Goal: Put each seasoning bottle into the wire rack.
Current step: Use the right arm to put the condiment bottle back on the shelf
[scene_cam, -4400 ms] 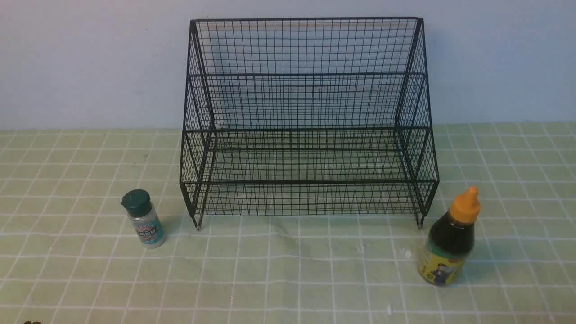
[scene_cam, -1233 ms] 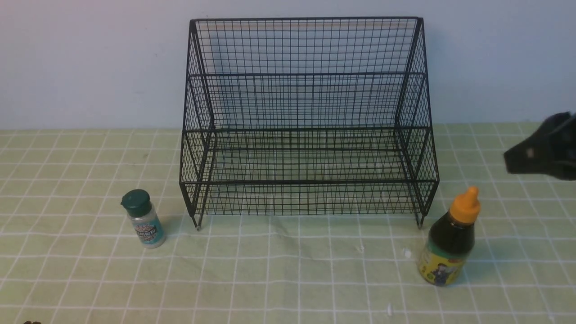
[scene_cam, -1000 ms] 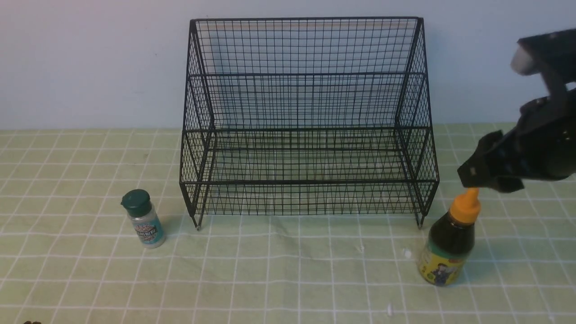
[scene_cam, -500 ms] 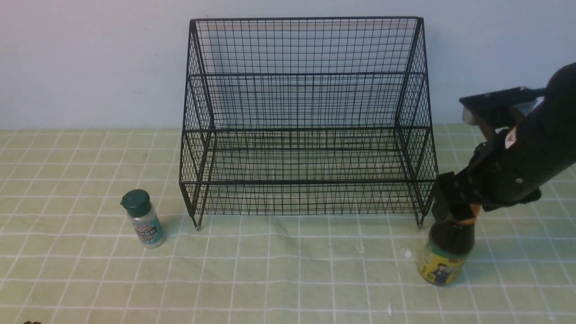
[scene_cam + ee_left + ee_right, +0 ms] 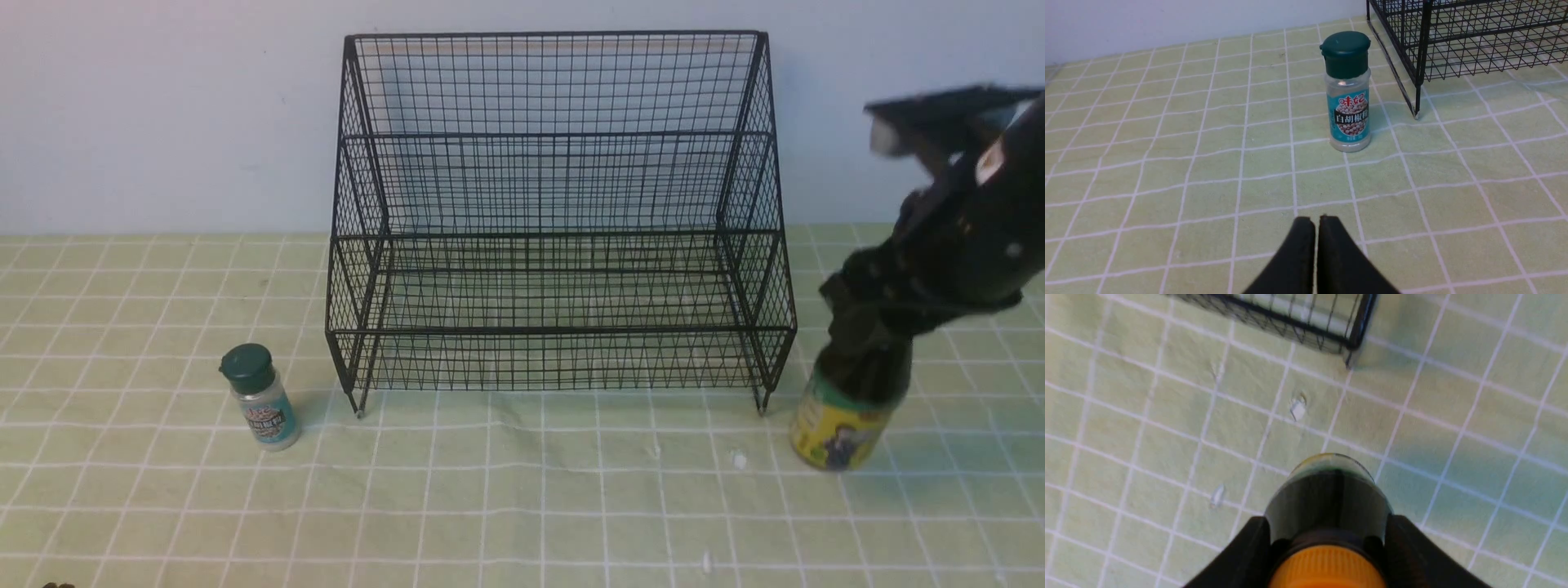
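The right claw (image 5: pixel 867 333) was clamped around the neck of the taller dark-sauce bottle with orange nozzle cap and yellow label (image 5: pixel 834 425), which tilted just right of the near right leg of the large black wire-mesh tiered rack (image 5: pixel 555 233). Its base was clear of the green checked tabletop (image 5: pixel 522 498). The small clear shaker with dark green cap and teal label (image 5: pixel 261 398) stood upright near the rack's near left leg. The left claw (image 5: pixel 1315 223) had its tips pressed together, nearer than the shaker and apart from it.
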You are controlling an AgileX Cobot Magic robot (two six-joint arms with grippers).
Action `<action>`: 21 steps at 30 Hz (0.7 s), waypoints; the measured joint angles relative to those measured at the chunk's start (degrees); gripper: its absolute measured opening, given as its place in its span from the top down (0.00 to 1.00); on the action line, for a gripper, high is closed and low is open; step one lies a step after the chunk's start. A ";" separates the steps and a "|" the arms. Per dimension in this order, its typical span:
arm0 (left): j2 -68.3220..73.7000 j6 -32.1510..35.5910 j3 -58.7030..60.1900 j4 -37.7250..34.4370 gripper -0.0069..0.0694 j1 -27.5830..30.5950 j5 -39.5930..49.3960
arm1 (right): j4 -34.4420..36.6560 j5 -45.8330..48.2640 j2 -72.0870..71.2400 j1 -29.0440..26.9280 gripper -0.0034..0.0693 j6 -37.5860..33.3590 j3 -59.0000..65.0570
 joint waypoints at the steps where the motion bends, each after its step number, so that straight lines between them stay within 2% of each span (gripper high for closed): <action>1: 0.00 0.00 0.00 0.00 0.92 0.00 0.00 | 1.20 0.48 -0.61 0.00 0.51 -0.38 -3.01; 8: 0.00 0.00 0.00 0.00 0.92 0.00 0.00 | 9.11 1.47 1.97 0.07 0.51 -4.92 -17.64; 14: 0.00 0.00 0.00 0.00 0.92 0.00 0.00 | 8.65 1.68 11.44 0.07 0.51 -5.74 -24.78; 21: 0.00 0.00 0.00 0.00 0.92 0.00 0.00 | 8.30 1.67 20.16 0.07 0.51 -5.90 -25.68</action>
